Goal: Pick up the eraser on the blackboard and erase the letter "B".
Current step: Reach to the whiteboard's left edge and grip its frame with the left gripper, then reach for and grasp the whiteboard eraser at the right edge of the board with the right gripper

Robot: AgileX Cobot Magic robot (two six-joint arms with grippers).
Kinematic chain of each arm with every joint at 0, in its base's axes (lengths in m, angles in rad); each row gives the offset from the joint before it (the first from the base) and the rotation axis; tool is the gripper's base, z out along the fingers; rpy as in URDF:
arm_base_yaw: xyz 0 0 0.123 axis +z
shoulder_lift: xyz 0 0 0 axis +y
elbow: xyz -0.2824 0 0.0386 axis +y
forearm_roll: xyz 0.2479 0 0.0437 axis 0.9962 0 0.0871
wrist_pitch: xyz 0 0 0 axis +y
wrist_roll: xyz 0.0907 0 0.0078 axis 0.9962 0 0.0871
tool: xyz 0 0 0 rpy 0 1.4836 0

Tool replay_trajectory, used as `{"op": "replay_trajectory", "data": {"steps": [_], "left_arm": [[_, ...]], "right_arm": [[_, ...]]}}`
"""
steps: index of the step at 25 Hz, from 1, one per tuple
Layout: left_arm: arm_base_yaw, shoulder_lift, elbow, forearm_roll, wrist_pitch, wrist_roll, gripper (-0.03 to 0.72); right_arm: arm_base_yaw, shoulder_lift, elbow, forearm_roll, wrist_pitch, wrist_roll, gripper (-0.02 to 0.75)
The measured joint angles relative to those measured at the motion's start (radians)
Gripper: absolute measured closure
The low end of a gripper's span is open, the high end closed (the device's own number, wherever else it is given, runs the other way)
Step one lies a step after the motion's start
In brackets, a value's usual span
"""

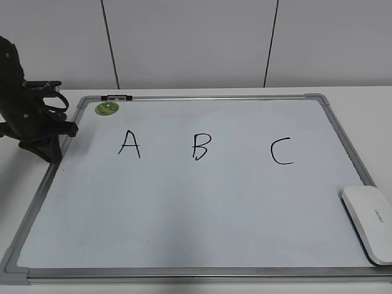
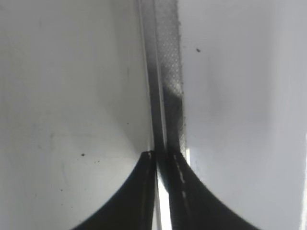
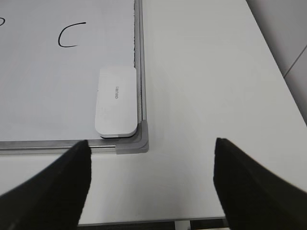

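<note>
Exterior: eraser (image 1: 369, 220) untouched at blackboard (image 1: 184, 208) corner, letter "B" (image 1: 200, 146) intact; left wrist: left gripper (image 2: 163, 158) pressed together over frame; right wrist: right gripper (image 3: 151, 165) spread, eraser ahead-left—pickup step, descend next.

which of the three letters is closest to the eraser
The C, the rightmost letter; the eraser lies at the board's right edge, with A and B further left.

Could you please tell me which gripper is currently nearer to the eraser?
Right. The right gripper hovers open just off the eraser; the left gripper sits at the blackboard's opposite edge.
</note>
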Motion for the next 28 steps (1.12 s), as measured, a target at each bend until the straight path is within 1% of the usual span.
{"op": "replay_trajectory", "data": {"steps": [4, 10, 13, 18, 22, 24, 26, 28], "left_arm": [[0.0, 0.0, 0.0, -0.004, 0.002, -0.009, 0.655], [0.0, 0.0, 0.0, -0.005, 0.002, -0.013, 0.654], [0.0, 0.0, 0.0, -0.005, 0.002, -0.013, 0.654], [0.0, 0.0, 0.0, -0.005, 0.002, -0.013, 0.654], [0.0, 0.0, 0.0, -0.006, 0.002, -0.013, 0.654], [0.0, 0.0, 0.0, -0.006, 0.002, -0.013, 0.654], [0.0, 0.0, 0.0, -0.007, 0.002, -0.013, 0.654], [0.0, 0.0, 0.0, -0.008, 0.005, -0.013, 0.654]], "right_arm": [[0.0, 0.0, 0.0, 0.0, 0.0, 0.0, 0.148], [0.0, 0.0, -0.002, 0.0, 0.0, 0.0, 0.148], [0.0, 0.016, -0.036, 0.0, -0.024, 0.0, 0.148], [0.0, 0.196, -0.106, 0.0, -0.137, 0.0, 0.148], [0.0, 0.359, -0.108, 0.0, -0.26, 0.0, 0.148], [0.0, 0.443, -0.108, 0.007, -0.286, 0.0, 0.148], [0.0, 0.55, -0.108, 0.044, -0.294, -0.022, 0.148], [0.0, 0.657, -0.108, 0.111, -0.295, -0.068, 0.148]]}}
